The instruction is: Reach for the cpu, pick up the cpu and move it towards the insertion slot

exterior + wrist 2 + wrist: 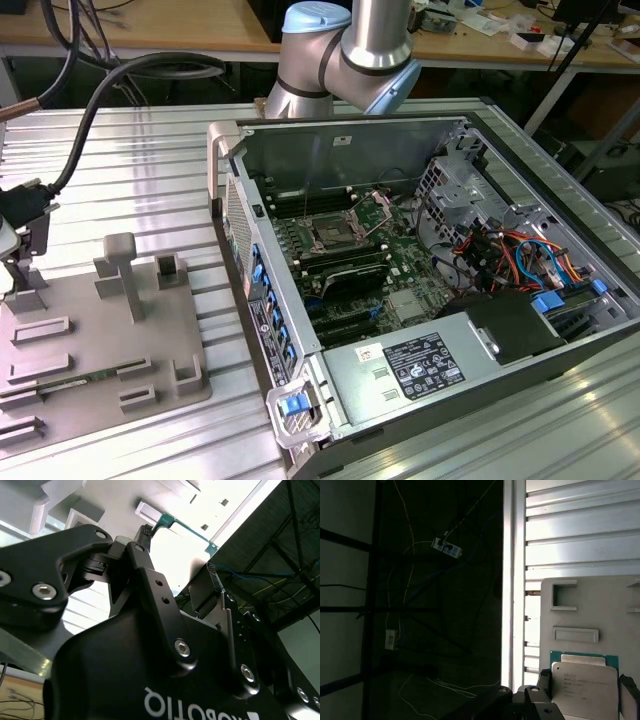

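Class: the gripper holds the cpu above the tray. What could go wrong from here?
1. The cpu is held in the gripper above the grey tray; an off-centre grasp might tilt or drop it.
2. The insertion slot sits deep inside the computer case, past its side wall; a low carry might strike that wall.

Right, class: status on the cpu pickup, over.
The cpu in the gripper. It is above the grey tray, away from the insertion slot. A case wall between.
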Controlling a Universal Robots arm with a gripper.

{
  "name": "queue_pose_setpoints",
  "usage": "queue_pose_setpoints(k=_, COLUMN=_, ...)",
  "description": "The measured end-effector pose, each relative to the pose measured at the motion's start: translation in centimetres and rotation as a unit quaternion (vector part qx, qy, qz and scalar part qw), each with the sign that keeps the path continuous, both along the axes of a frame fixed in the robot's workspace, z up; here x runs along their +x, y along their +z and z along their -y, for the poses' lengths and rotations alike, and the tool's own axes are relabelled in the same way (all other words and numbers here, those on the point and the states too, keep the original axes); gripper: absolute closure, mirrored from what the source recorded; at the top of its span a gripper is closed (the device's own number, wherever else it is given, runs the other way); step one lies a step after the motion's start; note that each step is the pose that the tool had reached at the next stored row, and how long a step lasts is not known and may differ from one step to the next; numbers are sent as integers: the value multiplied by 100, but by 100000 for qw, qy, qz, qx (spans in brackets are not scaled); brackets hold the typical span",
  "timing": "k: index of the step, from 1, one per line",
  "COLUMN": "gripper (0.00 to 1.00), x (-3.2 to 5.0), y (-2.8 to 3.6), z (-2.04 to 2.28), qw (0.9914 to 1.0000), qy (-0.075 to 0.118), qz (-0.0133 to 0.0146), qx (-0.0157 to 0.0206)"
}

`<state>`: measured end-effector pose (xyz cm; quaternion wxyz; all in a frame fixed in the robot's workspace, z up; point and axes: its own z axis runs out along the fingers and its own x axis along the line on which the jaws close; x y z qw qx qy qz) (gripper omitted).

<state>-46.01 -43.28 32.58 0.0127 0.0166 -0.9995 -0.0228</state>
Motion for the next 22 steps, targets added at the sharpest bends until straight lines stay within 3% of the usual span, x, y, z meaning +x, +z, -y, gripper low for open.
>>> queue_pose_setpoints(k=12, gripper=45, x=1, y=118, z=0, qw=100000, qy=3, qz=-18, qx=6)
queue_pose_setpoints(k=22, gripper=45, x=1, y=169, z=0, qw=100000, qy=0, qz=-18, qx=6)
